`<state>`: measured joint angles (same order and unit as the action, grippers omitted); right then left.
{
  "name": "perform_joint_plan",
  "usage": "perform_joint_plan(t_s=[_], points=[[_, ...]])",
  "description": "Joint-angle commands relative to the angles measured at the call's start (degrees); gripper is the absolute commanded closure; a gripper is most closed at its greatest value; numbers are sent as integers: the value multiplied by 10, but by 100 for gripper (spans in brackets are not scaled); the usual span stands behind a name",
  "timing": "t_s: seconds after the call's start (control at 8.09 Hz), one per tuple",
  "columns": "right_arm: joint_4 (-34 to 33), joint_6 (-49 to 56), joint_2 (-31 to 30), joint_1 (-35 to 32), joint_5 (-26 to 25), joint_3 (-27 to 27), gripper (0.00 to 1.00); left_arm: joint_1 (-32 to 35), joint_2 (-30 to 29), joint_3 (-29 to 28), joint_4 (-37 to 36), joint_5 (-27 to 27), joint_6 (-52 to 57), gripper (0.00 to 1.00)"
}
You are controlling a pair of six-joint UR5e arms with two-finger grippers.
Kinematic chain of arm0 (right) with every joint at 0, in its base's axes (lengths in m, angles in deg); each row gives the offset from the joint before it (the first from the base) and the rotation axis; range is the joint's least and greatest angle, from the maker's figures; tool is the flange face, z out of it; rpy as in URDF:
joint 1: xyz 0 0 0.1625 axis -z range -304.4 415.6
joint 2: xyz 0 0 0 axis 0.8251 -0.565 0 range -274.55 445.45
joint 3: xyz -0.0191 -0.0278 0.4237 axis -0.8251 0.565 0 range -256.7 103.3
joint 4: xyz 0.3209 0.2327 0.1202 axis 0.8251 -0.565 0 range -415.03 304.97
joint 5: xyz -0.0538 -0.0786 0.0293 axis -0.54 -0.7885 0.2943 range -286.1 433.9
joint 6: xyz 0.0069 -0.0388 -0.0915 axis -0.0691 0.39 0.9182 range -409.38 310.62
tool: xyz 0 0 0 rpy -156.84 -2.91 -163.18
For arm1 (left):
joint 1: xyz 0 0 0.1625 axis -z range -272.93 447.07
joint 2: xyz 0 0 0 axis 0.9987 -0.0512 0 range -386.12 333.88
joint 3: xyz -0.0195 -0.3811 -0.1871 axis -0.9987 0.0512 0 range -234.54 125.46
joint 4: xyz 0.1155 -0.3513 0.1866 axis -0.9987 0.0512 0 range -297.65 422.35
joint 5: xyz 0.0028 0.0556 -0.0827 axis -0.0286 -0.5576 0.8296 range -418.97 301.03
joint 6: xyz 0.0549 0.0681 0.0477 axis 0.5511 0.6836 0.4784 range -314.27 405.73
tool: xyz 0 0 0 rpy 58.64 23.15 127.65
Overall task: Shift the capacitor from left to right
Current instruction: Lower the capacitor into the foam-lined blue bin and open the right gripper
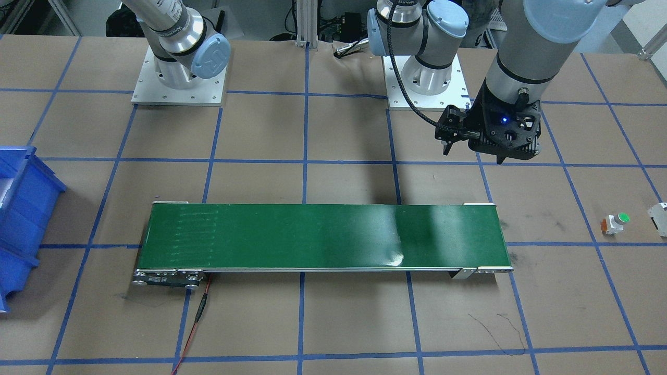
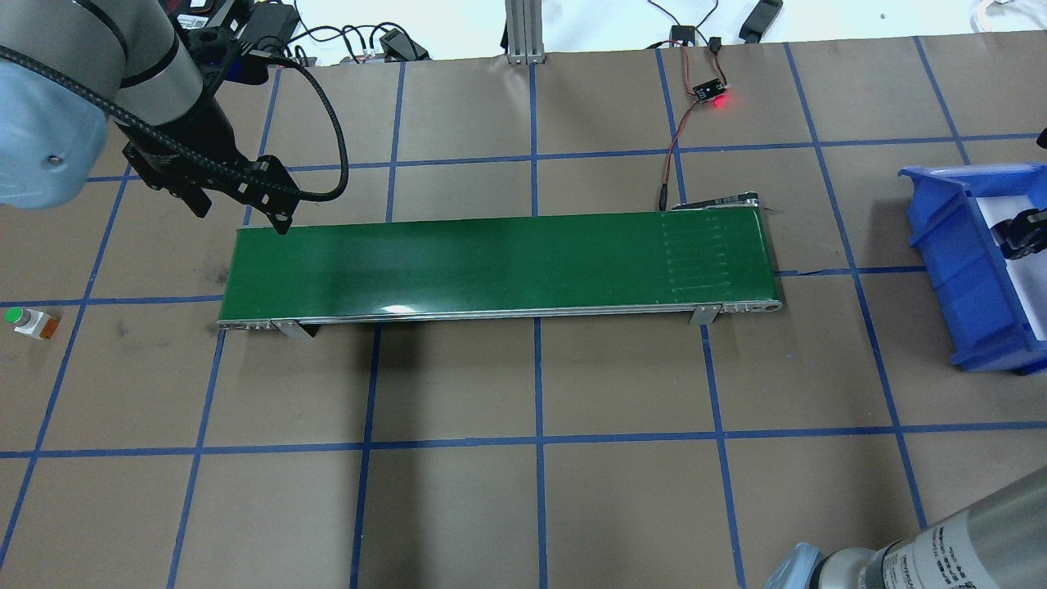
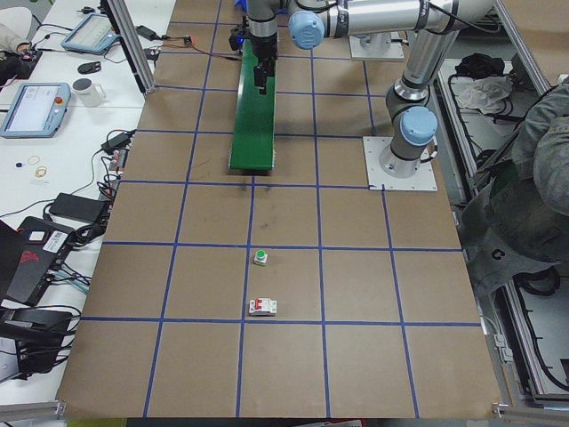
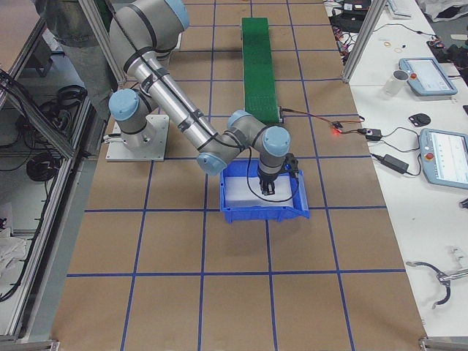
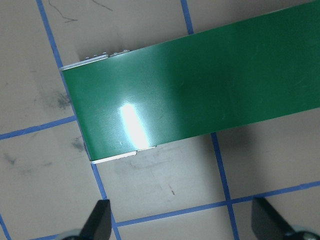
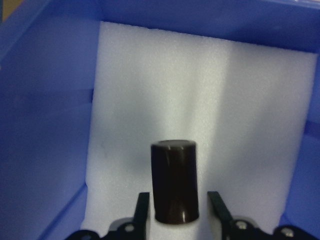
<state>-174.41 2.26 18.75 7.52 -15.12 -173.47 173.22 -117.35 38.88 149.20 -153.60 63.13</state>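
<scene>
The capacitor (image 6: 174, 182), a stubby dark cylinder, sits between the fingers of my right gripper (image 6: 177, 210), which is opening. It is just over the white foam (image 6: 200, 90) inside the blue bin (image 2: 957, 262). The exterior right view shows this gripper (image 4: 269, 186) pointing down into the bin (image 4: 263, 212). My left gripper (image 5: 182, 225) is open and empty. It hovers over the table beside the left end of the green conveyor belt (image 2: 491, 262), and also shows in the front view (image 1: 500, 138).
A white push button with a green cap (image 2: 29, 321) and a white-grey blocky component (image 1: 658, 217) lie on the table far to my left. A red-lit sensor board (image 2: 710, 92) with wires sits behind the conveyor.
</scene>
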Motion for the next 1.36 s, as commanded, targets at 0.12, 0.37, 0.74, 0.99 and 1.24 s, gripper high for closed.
perform_joint_plan(t_s=[0.12,0.37,0.74,0.99,1.24], points=[[-2,-2,-3,1,32,1,0,0,-1,1,-10,0,-1,0],[-6,-4,-39,1,25,3,0,0,-1,1,-11,0,-1,0],[4,-10,-89,0,-5,5,0,0,-1,1,-11,0,-1,0],[46,-86,-133,-14,-5,5,0,0,-13,1,-11,0,-3,0],[92,-153,-164,-69,-4,10,0,0,-14,0,-11,0,-3,0]])
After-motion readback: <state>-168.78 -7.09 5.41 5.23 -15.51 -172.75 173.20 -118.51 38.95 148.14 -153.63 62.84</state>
